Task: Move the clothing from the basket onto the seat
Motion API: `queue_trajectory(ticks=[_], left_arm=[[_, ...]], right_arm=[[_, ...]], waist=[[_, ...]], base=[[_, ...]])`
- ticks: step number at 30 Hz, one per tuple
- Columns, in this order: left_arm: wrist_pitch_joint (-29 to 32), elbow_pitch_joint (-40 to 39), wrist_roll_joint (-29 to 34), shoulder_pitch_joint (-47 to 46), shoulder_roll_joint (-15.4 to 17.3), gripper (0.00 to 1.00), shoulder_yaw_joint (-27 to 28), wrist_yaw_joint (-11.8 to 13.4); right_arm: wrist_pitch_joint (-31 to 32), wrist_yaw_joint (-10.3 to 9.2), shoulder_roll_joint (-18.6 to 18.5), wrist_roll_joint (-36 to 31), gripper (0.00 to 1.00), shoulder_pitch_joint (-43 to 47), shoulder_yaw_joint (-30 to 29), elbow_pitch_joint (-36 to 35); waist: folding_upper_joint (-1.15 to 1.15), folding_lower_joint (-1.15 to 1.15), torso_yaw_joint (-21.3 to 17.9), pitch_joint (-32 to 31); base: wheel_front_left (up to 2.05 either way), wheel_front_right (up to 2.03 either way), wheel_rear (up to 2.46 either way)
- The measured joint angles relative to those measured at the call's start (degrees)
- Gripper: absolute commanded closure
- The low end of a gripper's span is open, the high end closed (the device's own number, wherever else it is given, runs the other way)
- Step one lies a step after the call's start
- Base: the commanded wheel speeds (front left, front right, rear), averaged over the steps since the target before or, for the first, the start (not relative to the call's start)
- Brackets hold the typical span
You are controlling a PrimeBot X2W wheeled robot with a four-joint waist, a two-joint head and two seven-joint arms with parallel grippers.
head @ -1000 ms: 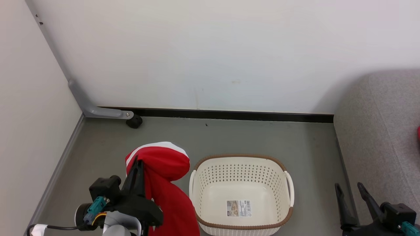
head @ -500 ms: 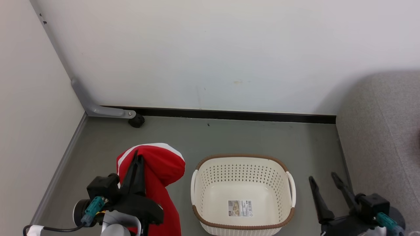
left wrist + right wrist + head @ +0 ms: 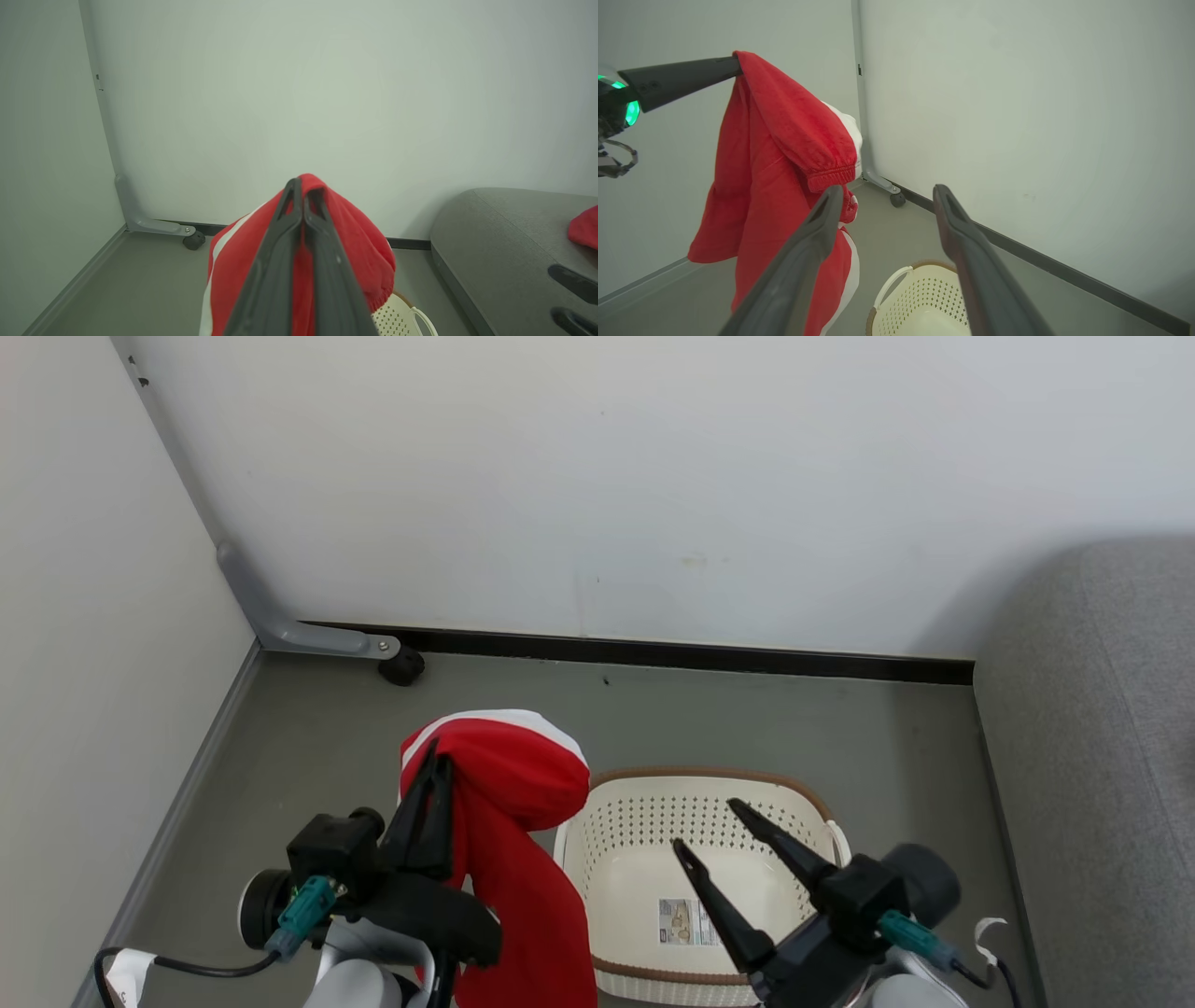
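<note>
Left gripper: two long dark fingers pressed together, clamped on a fold of cloth near the tips.
Held item: bright red soft-fabric garment with a white stripe, draped over those fingertips and hanging free, just left of the basket and above the floor.
Right gripper: fingers spread wide and holding nothing, poised over the basket with its tips pointing toward the garment.
Basket: cream-white oval perforated plastic basket with a brown woven-look rim, standing on the grey floor. Its inside shows a sticker and no cloth.
Seat: large grey fabric-upholstered seat at the robot's right, well apart from the held garment, with the basket between them.
Already placed: a second red piece lies on the seat in the left wrist view.
Step in hand: judged to be a handover to the right gripper, with the garment out of the basket and not yet over the seat.
Next move calls for: the right gripper to reach the garment and close on it, then release by the left gripper.
Hard to make out: the garment's lower end is cut off at the frame edge. The basket's near rim is partly behind the right gripper. The second red piece is cropped.
</note>
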Motion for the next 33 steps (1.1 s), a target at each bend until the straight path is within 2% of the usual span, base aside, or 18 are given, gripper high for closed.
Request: queue_trajectory(ticks=[5,15,22,33], left_arm=[[1.3,-1.8,0.4,-0.4,-0.4,1.00,-1.9,-0.1],[3.4,-4.8,0.6,-1.3,-1.0,1.00,-4.5,-0.1],[4.8,-6.6,1.0,-1.4,-1.2,1.00,-6.4,-0.2],[6.6,-10.1,0.9,-1.3,-1.5,1.00,-10.3,-1.6]], right_arm=[[0.0,0.00,0.0,0.9,0.00,-4.4,6.7,0.8],[0.0,0.00,-0.4,4.0,0.00,-13.0,14.9,2.8],[0.0,0.00,-2.2,5.9,0.00,-15.5,17.7,4.0],[0.0,0.00,-3.4,8.9,0.00,-17.3,19.8,4.8]], waist=[[0.00,0.00,0.7,0.3],[0.00,0.00,1.7,1.0],[0.00,0.00,2.4,1.4],[0.00,0.00,2.7,1.8]], base=[[0.00,0.00,0.00],[0.00,0.00,0.00],[0.00,0.00,0.00],[0.00,0.00,0.00]])
